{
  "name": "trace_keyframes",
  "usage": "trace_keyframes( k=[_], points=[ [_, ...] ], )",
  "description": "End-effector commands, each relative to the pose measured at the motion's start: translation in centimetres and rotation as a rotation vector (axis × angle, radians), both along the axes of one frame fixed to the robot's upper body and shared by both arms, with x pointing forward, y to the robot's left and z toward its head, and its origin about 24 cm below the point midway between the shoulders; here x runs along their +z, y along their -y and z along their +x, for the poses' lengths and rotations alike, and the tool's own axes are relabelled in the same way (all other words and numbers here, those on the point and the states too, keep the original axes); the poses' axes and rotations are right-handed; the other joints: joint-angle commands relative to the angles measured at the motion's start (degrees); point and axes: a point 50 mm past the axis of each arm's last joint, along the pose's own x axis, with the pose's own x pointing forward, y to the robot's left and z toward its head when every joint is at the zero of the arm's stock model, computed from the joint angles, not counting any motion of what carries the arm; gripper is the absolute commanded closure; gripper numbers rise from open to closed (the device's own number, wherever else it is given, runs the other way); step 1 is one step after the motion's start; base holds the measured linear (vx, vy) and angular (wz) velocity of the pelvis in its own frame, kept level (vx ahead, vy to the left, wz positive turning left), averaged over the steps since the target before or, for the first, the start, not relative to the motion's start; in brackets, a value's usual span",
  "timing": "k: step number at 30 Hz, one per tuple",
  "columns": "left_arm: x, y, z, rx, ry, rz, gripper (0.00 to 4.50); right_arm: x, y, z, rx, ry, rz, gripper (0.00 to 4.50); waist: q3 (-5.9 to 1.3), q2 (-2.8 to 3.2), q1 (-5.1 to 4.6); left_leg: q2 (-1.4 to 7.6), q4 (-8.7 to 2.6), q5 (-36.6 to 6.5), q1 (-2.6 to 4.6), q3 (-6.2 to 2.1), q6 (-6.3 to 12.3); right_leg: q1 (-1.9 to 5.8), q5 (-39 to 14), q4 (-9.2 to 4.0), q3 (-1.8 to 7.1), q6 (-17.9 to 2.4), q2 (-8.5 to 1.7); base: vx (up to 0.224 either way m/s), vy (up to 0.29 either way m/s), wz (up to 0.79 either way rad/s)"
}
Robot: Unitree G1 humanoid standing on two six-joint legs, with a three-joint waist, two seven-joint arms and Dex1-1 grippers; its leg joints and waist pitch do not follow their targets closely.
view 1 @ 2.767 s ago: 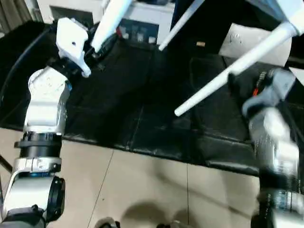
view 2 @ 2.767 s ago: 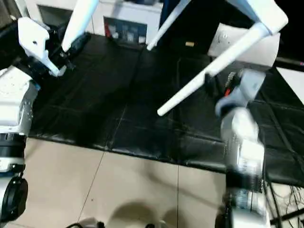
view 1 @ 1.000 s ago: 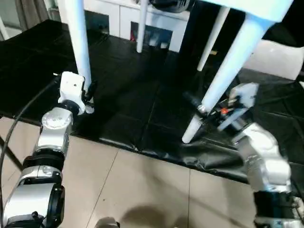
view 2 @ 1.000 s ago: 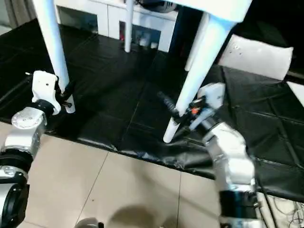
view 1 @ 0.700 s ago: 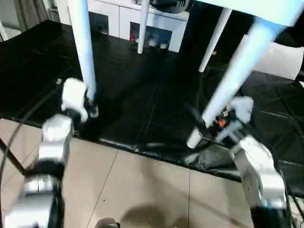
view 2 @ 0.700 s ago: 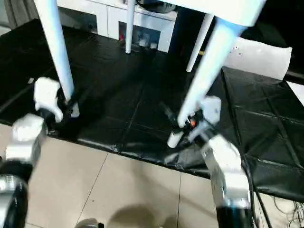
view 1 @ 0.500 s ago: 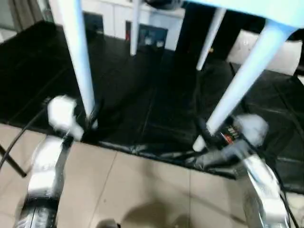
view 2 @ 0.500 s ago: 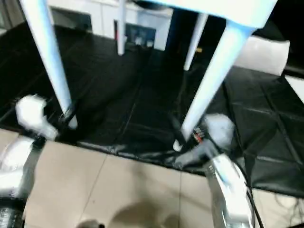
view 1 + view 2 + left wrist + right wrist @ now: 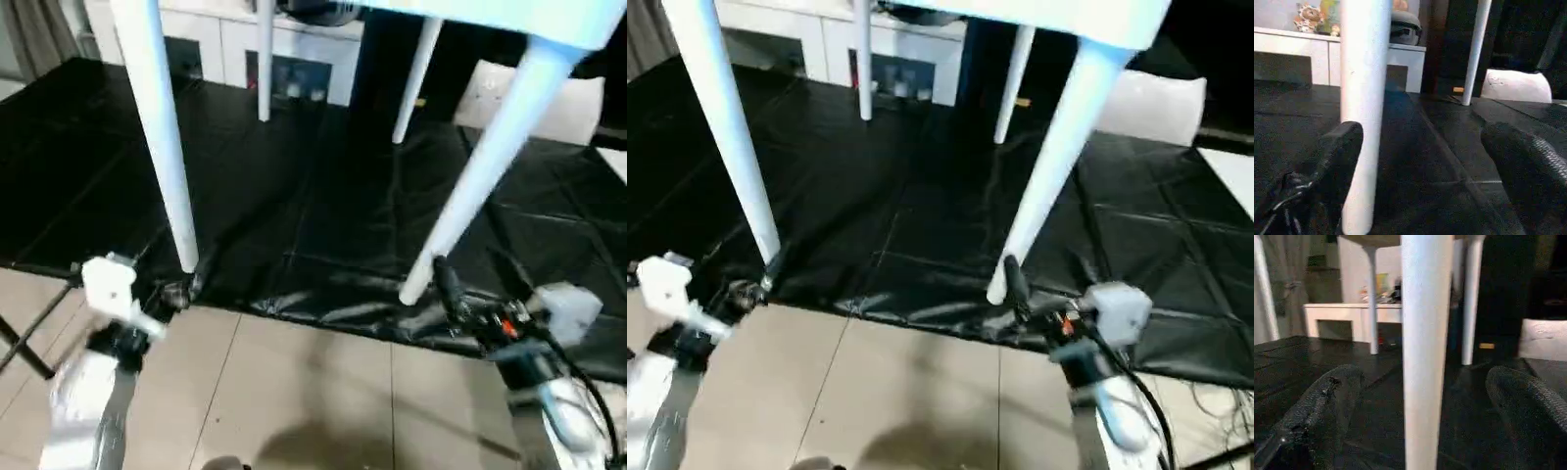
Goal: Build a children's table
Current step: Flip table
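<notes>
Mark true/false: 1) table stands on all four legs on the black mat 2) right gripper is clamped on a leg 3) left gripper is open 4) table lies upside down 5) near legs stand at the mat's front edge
1) True. The table is upright, and its near-left leg, near-right leg and two far legs reach down to the mat.
2) False. The right gripper is open, its fingers either side of the leg with gaps.
3) True. The left gripper is open around the near-left leg.
4) False. The top is up and the legs point down.
5) True. Both feet are near where mat meets floor.
</notes>
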Motion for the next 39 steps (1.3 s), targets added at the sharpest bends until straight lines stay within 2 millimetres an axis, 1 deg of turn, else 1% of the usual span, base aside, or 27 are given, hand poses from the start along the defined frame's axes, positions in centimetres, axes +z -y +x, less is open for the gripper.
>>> trace_keyframes(
  k=[1,2,3,4,5,6,7,8,9,10,11,12,13,14,15,16,17,18,19,20,21,24,25,29,33,34,39],
  points=[
    [-0.7,0.8,-0.2,0.002,-0.062,-0.001,0.05,-0.3,0.1,-0.4,-0.01,-0.051,-0.011,0.0,-1.5,2.3,0.49,7.16,-11.25,-48.74,-1.83,-3.02,-6.09,2.65,-23.6,3.03,3.45,-2.04,-3.44,-0.06,0.015,0.03],
    [-1.7,1.3,-0.5,0.021,-0.124,0.011,0.05,-1.1,-0.1,-0.7,0.023,-0.126,0.003,0.0,-1.09,1.6,1.23,6.71,-12.65,-51.2,-2.74,-1.67,-7.19,2.35,-18.93,6.23,5.15,-2.13,-2.76,-0.074,-0.021,0.06],
    [-2.3,1.5,-0.7,0.035,-0.167,0.021,0.05,-1.7,-0.3,-0.9,0.047,-0.177,0.013,0.0,-0.98,0.85,1.5,5.66,-12.12,-49.91,-2.1,-1.18,-7.41,1.47,-24.73,4.85,6.17,-1.5,-2.73,-0.074,-0.021,0.06],
    [-3.2,1.8,-0.9,0.046,-0.224,0.026,0.05,-2.6,-0.6,-1.0,0.067,-0.249,-0.009,0.0,-0.19,-1.52,0.98,0.43,0.35,-36.39,5.95,-0.67,-5.95,-7.71,-57.24,-8.68,5.98,2.97,-6.13,0.002,-0.056,0.09],
    [-3.6,1.9,-1.0,0.052,-0.246,0.028,0.05,-3.1,-0.8,-1.0,0.077,-0.284,-0.009,0.0,0.03,-2.15,-0.11,-2.5,8.2,-21.53,8.21,-0.82,-3.5,-10.58,-67.59,-12.04,5.61,3.7,-8.73,0.0,0.0,0.0],
    [-4.7,2.2,-1.1,0.066,-0.3,0.031,0.05,-4.3,-1.2,-0.9,0.104,-0.373,-0.012,0.0,-0.37,-0.21,-0.16,-2.76,7.66,-9.02,2.89,-3.76,-0.66,-3.46,-65.79,-10.72,7.09,3.35,-12.06,0.0,0.0,0.0],
    [-5.0,2.3,-1.1,0.07,-0.316,0.031,0.05,-4.8,-1.4,-0.9,0.117,-0.405,-0.011,0.0,-1.02,-0.1,-0.68,0.05,2.68,-16.99,2.08,-4.66,-1.51,-0.16,-56.48,-8.32,3.12,4.21,-10.56,0.037,0.109,-0.3],
    [-5.7,2.8,-1.1,0.063,-0.346,0.025,0.05,-5.4,-1.7,-0.7,0.138,-0.431,-0.03,0.0,-1.15,0.65,-0.84,1.25,-0.1,-22.7,1.81,-5.15,-2.43,0.6,-46.94,-6.77,1.34,3.73,-8.05,0.004,0.059,-0.02],
    [-6.0,3.0,-1.2,0.052,-0.357,0.026,0.05,-5.8,-2.0,-0.6,0.153,-0.444,-0.033,0.0,-1.25,2.1,-2.06,6.21,-6.38,-43.58,0.33,-7.84,-2.1,2.26,-29.12,-0.79,0.0,3.16,-4.13,0.004,0.059,-0.02],
    [-6.6,3.6,-1.3,0.009,-0.38,0.015,0.05,-6.3,-2.3,-0.5,0.182,-0.461,-0.049,0.0,-1.79,2.7,-0.88,6.9,-9.3,-52.3,-2.3,-6.92,-1.99,3.25,-5.71,7.2,2.25,-0.3,-3.03,-0.067,-0.013,0.17],
    [-6.7,3.8,-1.4,-0.016,-0.388,0.006,0.05,-6.5,-2.4,-0.5,0.194,-0.466,-0.057,0.0,-1.13,2.63,-0.6,6.1,-10.32,-53.65,-1.54,-6.01,-1.0,1.62,-3.19,7.9,3.18,-0.7,-2.37,0.0,0.0,0.0],
    [-6.8,4.0,-1.6,-0.029,-0.39,0.012,0.05,-6.5,-2.5,-0.6,0.209,-0.467,-0.053,0.0,-2.09,0.14,-1.06,3.83,-7.34,-47.55,0.55,-6.14,-1.74,1.18,-13.89,4.56,6.7,-0.02,-4.68,0.0,0.0,0.0],
    [-7.0,4.0,-1.8,-0.04,-0.395,0.011,0.05,-6.6,-2.6,-0.7,0.223,-0.471,-0.038,0.0,-1.43,-1.34,-0.85,1.31,-3.2,-34.05,-0.36,-5.7,-4.3,0.03,-48.83,-3.17,7.22,3.46,-8.97,-0.022,-0.061,-0.12],
    [-7.1,4.0,-2.0,-0.039,-0.399,0.009,0.05,-6.6,-2.7,-0.8,0.233,-0.478,-0.031,0.0,-0.6,-1.65,-0.89,-0.24,3.8,-22.16,3.83,-4.42,-2.99,-4.95,-65.78,-8.77,7.17,2.85,-11.63,0.0,0.0,0.0],
    [-7.3,4.0,-2.2,-0.039,-0.412,0.014,0.05,-6.8,-2.6,-0.9,0.241,-0.494,-0.023,0.0,-1.33,-0.92,-1.01,0.35,2.44,-18.26,2.71,-5.22,-2.46,-2.15,-60.88,-7.64,5.75,1.34,-11.31,0.0,0.0,0.0],
    [-7.8,3.9,-2.7,-0.034,-0.443,0.041,0.05,-7.2,-2.6,-1.2,0.255,-0.539,-0.023,0.0,-1.34,-1.52,-1.23,1.17,-0.21,-20.66,1.62,-5.3,-2.88,-1.0,-55.46,-6.72,4.51,1.24,-9.56,0.0,0.0,0.0],
    [-7.8,3.9,-2.7,-0.034,-0.444,0.043,0.05,-7.2,-2.6,-1.2,0.256,-0.541,-0.024,0.0,-1.53,-0.54,-1.52,2.8,-3.64,-26.87,-0.63,-6.26,-3.95,0.82,-42.47,-4.08,3.64,1.15,-6.95,0.0,0.0,0.0],
    [-8.1,3.8,-3.0,-0.036,-0.459,0.046,0.05,-7.5,-2.6,-1.4,0.266,-0.562,-0.035,0.0,-2.11,-0.71,-1.56,3.35,-4.18,-27.57,-0.73,-6.41,-4.0,1.15,-36.72,-3.44,4.18,0.66,-6.77,0.0,0.0,0.0],
    [-8.1,3.8,-3.1,-0.037,-0.46,0.046,0.21,-7.5,-2.6,-1.4,0.268,-0.565,-0.037,0.0,-2.25,-0.43,-1.52,3.61,-4.53,-27.85,-0.67,-6.49,-4.15,1.1,-32.61,-2.93,4.63,-0.32,-6.96,0.0,0.0,0.0],
    [-8.4,3.7,-3.4,-0.035,-0.471,0.04,0.21,-7.9,-2.6,-1.5,0.272,-0.581,-0.047,0.0,-2.36,-0.66,-1.41,3.73,-4.76,-26.06,-0.55,-5.99,-4.06,0.75,-27.87,-2.92,5.32,-2.22,-7.29,0.0,0.0,0.0],
    [-8.5,3.7,-3.6,-0.037,-0.48,0.031,0.21,-8.2,-2.6,-1.6,0.277,-0.59,-0.054,0.0,-2.39,-0.81,-1.32,3.64,-4.93,-23.17,-1.22,-5.61,-3.51,1.03,-26.42,-2.77,5.6,-2.96,-7.68,0.0,0.0,0.0],
    [-8.9,3.4,-4.1,-0.024,-0.487,0.044,0.21,-8.4,-2.6,-1.7,0.293,-0.591,-0.053,0.0,-2.0,-1.3,-0.96,3.53,-4.73,-24.27,-0.6,-5.03,-2.99,-0.08,-33.25,-3.67,6.13,-2.62,-8.08,0.0,0.0,0.0],
    [-8.8,3.4,-4.3,-0.02,-0.484,0.042,0.21,-8.2,-2.6,-1.7,0.301,-0.581,-0.036,0.0,-2.0,-1.3,-0.96,3.53,-4.73,-24.27,-0.6,-5.03,-2.99,-0.08,-33.25,-3.67,6.13,-2.62,-8.08,0.0,0.0,0.0],
    [-8.8,3.3,-4.7,-0.024,-0.485,0.039,0.21,-8.5,-2.6,-2.1,0.313,-0.621,-0.017,0.0,-2.36,-1.37,-0.4,4.02,-5.16,-21.14,-0.56,-4.57,-2.83,0.01,-21.86,-2.34,6.73,-5.02,-7.35,0.013,0.001,0.02],
    [-9.3,3.1,-4.8,-0.032,-0.511,0.048,0.21,-10.5,-2.5,-2.5,0.314,-0.755,-0.071,0.0,-2.69,-1.29,-0.55,3.91,-5.21,-20.57,-0.86,-4.28,-3.1,0.15,-18.33,-1.58,6.91,-6.34,-6.97,0.042,0.002,0.03],
    [-9.6,3.1,-4.8,-0.032,-0.524,0.053,0.21,-11.2,-2.5,-2.7,0.321,-0.795,-0.089,0.0,-3.26,-1.22,-0.65,3.78,-4.97,-17.22,-0.99,-4.12,-2.99,0.4,-12.75,-1.04,6.92,-7.31,-6.85,0.064,-0.001,-0.02],
    [-12.5,2.9,-5.8,-0.027,-0.663,0.076,0.21,-14.6,-2.3,-3.3,0.289,-0.954,-0.116,0.0,-3.81,-1.51,-0.89,3.49,-4.54,-9.43,-1.04,-3.58,-0.66,0.84,-2.93,-0.16,6.93,-9.24,-6.77,0.044,0.001,-0.01]
  ],
)
